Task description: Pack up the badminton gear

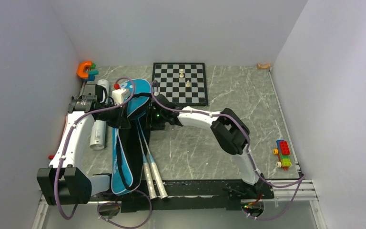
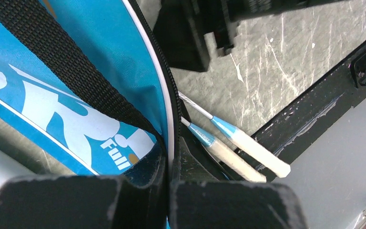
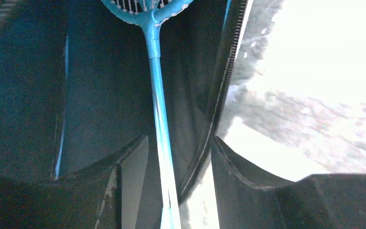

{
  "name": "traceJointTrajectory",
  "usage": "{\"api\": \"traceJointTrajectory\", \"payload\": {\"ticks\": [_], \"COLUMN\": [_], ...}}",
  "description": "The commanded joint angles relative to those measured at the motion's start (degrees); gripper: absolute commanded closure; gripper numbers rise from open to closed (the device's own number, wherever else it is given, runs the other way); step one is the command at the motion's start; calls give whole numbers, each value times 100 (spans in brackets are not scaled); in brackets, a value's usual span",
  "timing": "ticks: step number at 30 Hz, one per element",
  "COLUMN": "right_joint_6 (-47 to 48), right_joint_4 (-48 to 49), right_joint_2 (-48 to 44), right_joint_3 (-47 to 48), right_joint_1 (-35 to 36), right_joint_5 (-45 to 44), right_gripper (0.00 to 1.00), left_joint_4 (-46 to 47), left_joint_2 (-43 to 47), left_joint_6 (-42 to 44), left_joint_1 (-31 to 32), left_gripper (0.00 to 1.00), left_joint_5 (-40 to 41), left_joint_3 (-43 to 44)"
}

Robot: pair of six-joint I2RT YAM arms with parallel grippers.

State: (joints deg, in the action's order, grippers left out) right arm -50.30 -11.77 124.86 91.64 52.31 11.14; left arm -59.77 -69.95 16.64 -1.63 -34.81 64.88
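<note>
Though both rackets (image 1: pixel 148 160) have their light-blue heads tucked into the bag (image 1: pixel 124 167), their white handles jut out past the near edge of the table (image 1: pixel 205 148), side by side and uncovered. The blue SPORT bag lies lengthwise left of centre, its zip unfastened along the right side. Farther in, the left gripper (image 2: pixel 168 191) has its jaws clenched on the bag's zipped rim, holding the flap up. The right gripper (image 3: pixel 175 152) reaches into the opening with jaws released, a racket shaft running free between them. Just left of the bag a white tube (image 1: pixel 97 133) lies on the table, outside it; shuttlecocks cannot be made out. By this reckoning the job is perhaps half done: the rackets are to be pushed home, the tube and any loose pieces are to go in, and the zip is to be closed. At the far side a chessboard (image 1: pixel 180 83) with two pieces stands close beside the bag, no part of the kit.
</note>
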Motion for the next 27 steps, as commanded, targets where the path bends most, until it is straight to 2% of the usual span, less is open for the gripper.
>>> {"api": "traceJointTrajectory", "payload": {"ticks": [1, 5, 8, 19, 27], "right_joint_6": [-17, -239, -343, -341, -507], "right_joint_4": [660, 1208, 1476, 1856, 2011], "right_joint_2": [-1116, -1911, -2072, -779, -159], "right_joint_3": [-522, -1595, -2026, -1399, -1105], "right_joint_1": [-234, -513, -716, -668, -504], "right_joint_5": [119, -11, -85, 352, 188], "right_gripper": [43, 40, 38, 37, 37], "left_joint_4": [-4, 5, 10, -69, -44], "left_joint_2": [153, 147, 148, 225, 201], "left_joint_6": [102, 78, 47, -11, -22], "left_joint_1": [40, 55, 88, 119, 118], "left_gripper": [100, 100, 100, 100, 100], "left_joint_5": [-397, -411, -422, -321, -309], "left_joint_3": [78, 49, 62, 136, 80]}}
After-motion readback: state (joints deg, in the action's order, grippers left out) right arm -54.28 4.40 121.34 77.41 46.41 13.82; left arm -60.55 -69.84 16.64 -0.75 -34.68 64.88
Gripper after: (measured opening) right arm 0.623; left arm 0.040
